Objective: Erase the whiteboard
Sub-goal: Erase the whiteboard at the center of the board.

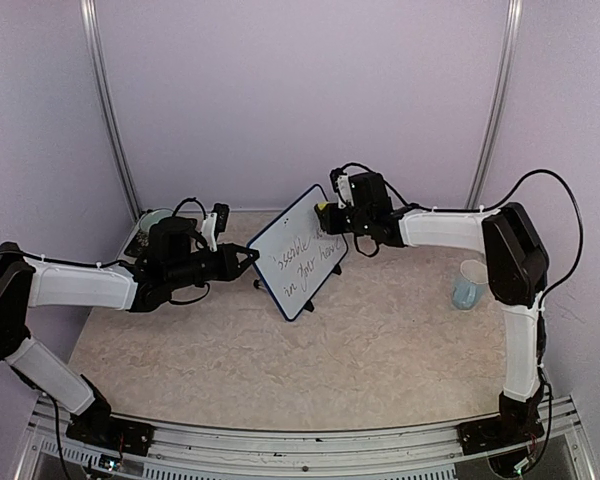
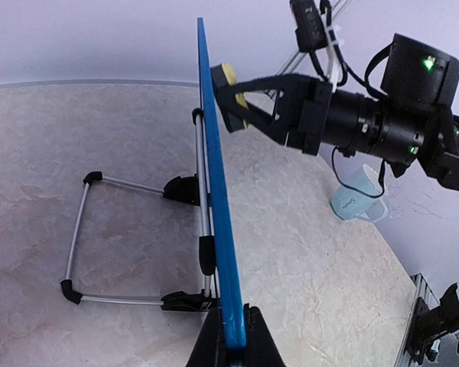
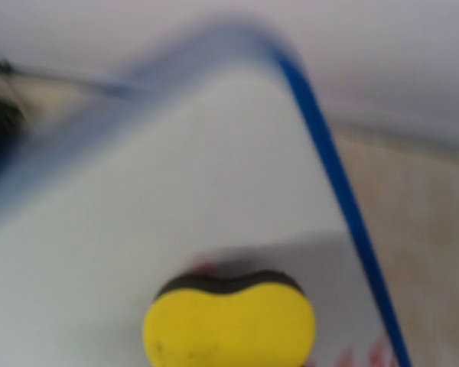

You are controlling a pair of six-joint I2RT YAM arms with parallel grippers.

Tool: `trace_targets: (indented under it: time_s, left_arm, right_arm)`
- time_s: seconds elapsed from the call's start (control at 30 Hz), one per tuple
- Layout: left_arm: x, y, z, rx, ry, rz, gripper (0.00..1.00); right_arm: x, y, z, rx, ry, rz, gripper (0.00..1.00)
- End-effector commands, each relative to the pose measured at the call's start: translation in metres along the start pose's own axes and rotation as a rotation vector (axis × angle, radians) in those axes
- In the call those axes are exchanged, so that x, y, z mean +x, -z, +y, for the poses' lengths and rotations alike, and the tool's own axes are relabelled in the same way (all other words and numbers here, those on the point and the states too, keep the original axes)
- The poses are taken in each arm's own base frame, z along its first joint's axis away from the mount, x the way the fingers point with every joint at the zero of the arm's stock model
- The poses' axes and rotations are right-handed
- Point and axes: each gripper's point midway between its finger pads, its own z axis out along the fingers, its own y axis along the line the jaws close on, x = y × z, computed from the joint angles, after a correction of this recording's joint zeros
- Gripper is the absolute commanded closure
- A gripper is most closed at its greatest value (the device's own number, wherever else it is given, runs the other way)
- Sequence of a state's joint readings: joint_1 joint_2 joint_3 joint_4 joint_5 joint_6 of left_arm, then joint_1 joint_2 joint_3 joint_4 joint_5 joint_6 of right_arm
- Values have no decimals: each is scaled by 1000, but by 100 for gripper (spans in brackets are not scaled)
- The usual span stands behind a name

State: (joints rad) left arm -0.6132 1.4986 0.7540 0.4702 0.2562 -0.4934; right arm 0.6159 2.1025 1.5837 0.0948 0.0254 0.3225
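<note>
On the table point(image 1: 380, 350), far half, the whiteboard point(image 1: 295, 265) is clamped edgewise by the left gripper point(image 1: 248, 257); a sponge point(image 3: 229, 325), pinched in the right gripper point(image 1: 328, 213), is set against its top corner

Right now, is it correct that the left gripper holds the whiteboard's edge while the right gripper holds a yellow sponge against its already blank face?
Not quite. The whiteboard face is not blank: the top view shows handwriting across it. The rest holds: the left gripper clamps its edge and the right gripper holds the yellow sponge against it.
</note>
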Motion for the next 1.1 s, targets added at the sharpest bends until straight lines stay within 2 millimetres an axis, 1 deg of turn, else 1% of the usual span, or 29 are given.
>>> trace_targets:
  time_s: [0.0, 0.1, 0.13, 0.2, 0.33, 0.37, 0.4, 0.47, 0.53, 0.67, 0.8, 0.97, 1.07]
  left_arm:
    - [5, 3, -17, 71, 21, 23, 100]
    - [4, 4, -17, 69, 20, 21, 100]
    - [4, 4, -17, 69, 19, 20, 100]
    - [4, 4, -17, 70, 20, 20, 100]
    - [5, 4, -17, 70, 21, 23, 100]
    - [5, 3, -17, 70, 22, 22, 100]
    - [5, 3, -17, 71, 23, 24, 100]
    - [6, 3, -17, 72, 24, 26, 100]
    - [6, 2, -17, 73, 24, 26, 100]
    - [6, 2, -16, 71, 25, 27, 100]
    - [6, 2, -16, 72, 25, 27, 100]
    - [5, 3, -17, 72, 22, 24, 100]
    - [4, 4, -17, 72, 21, 22, 100]
  right_arm:
    - [-37, 2, 9, -19, 22, -62, 92]
    - [-38, 1, 9, -17, 24, -64, 92]
    - [-34, 0, 8, -17, 23, -54, 92]
    - [-22, -1, 5, -11, 19, -34, 92]
    - [11, -2, -2, -10, -1, 13, 92]
    - [23, -2, -4, -11, -10, 34, 92]
    - [29, -2, -5, -13, -13, 44, 92]
    - [39, -3, -5, -20, -19, 60, 93]
    - [42, -3, -5, -25, -21, 65, 92]
    - [29, -4, -1, -33, -12, 45, 93]
    - [5, -7, 2, -25, 11, 13, 92]
    - [-22, -14, -1, -12, 20, -21, 92]
    - [-26, -17, -3, -12, 17, -22, 92]
